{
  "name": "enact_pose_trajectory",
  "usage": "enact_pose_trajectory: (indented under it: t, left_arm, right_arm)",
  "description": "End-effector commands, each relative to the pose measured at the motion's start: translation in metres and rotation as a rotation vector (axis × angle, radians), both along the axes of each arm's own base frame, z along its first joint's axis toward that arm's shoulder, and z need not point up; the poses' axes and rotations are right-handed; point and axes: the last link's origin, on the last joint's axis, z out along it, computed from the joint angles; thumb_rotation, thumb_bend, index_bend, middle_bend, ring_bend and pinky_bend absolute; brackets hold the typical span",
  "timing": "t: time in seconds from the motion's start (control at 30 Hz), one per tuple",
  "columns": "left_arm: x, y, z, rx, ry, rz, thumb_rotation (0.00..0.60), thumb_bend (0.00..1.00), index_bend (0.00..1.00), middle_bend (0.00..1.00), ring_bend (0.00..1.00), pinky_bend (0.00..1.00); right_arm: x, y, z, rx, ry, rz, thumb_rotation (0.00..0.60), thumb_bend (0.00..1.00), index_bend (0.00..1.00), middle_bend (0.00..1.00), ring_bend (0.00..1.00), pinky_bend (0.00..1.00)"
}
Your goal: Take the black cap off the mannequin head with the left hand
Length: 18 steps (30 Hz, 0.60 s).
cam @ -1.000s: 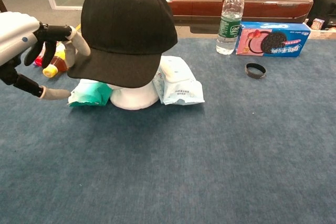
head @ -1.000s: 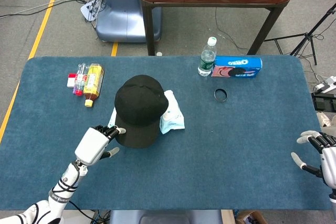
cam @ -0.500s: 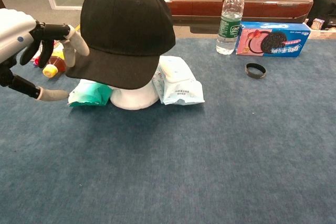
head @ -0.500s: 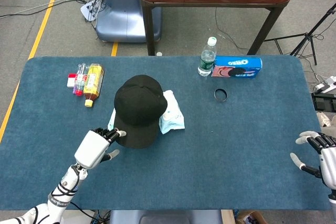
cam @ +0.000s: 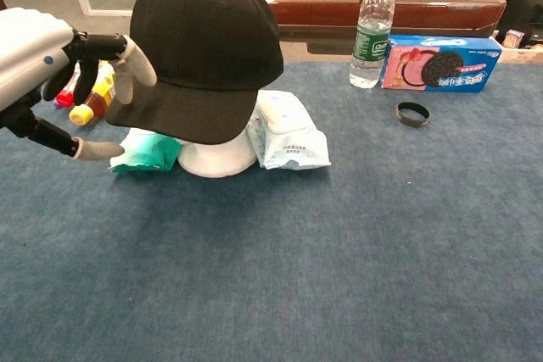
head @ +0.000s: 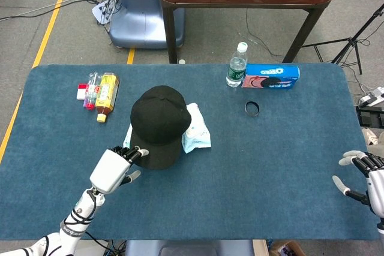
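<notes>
Head view shows the black cap (head: 158, 125) seated on the mannequin head (cam: 217, 155), left of centre on the blue table (head: 270, 166). Cap is plain matte black fabric with a rounded crown and stitched panel seams; no marking is visible. Only the white base of the mannequin head shows beneath it in the chest view. The brim points toward the near edge and slightly left, so the cap's long axis runs near to far.

Left hand (cam: 51, 74) sits at the near-left corner of the brim. Its upper fingers (cam: 136, 58) lie against the brim's top edge while the thumb reaches out below, apart from the brim. The fingers are spread and a grip on the brim is not confirmed.

Right hand (head: 365, 178) hovers above the near right edge of the table, fingers apart, holding nothing.

Two wipe packets flank the mannequin head: a teal one (cam: 146, 149) on the left, a white one (cam: 287, 135) on the right. Water bottle (head: 236, 65), cookie box (head: 271, 77) and black ring (head: 252, 108) lie at the far right; small bottles (head: 101, 93) at the far left.
</notes>
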Motion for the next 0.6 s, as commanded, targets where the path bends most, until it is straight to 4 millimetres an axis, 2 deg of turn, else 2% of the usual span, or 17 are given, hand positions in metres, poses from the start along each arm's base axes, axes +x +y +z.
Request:
enact_pose_trajectory:
  t: [0.03,0.27,0.6]
  left_arm:
    - [0.004,0.002,-0.002,0.02,-0.005,-0.007,0.6,0.0,0.38,0.51,0.65,0.73]
    - [0.008,0.006,-0.007,0.033,-0.007,-0.003,0.6,0.0,0.38,0.51,0.65,0.73]
    - [0.012,0.013,-0.004,0.095,-0.04,-0.027,0.6,0.0,0.39,0.51,0.65,0.73]
  right_arm:
    - [0.0,0.0,0.0,0.0,-0.001,0.002,0.6,0.23,0.48,0.39,0.34,0.38]
    - [0.0,0.001,0.001,-0.001,-0.004,0.003,0.6,0.23,0.48,0.39,0.34,0.38]
    - [0.0,0.001,0.001,0.0,-0.006,0.003,0.6,0.23,0.48,0.39,0.34,0.38]
